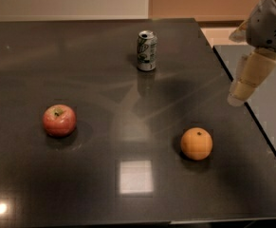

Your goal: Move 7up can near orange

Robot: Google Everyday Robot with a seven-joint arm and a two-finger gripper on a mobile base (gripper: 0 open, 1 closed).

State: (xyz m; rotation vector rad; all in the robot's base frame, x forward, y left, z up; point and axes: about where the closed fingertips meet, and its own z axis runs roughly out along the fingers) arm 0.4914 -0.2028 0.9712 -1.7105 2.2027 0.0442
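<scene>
The 7up can (146,51), white and green with a silver top, stands upright at the back middle of the dark table (80,184). The orange (196,144) lies at the front right of the table, well apart from the can. My gripper (239,95) hangs at the right edge of the table, pointing down. It is to the right of the can, behind and to the right of the orange, and touches neither. It holds nothing that I can see.
A red apple (59,120) lies at the left middle of the table. A second dark surface (270,108) adjoins the table's right edge. A light wall runs behind the table.
</scene>
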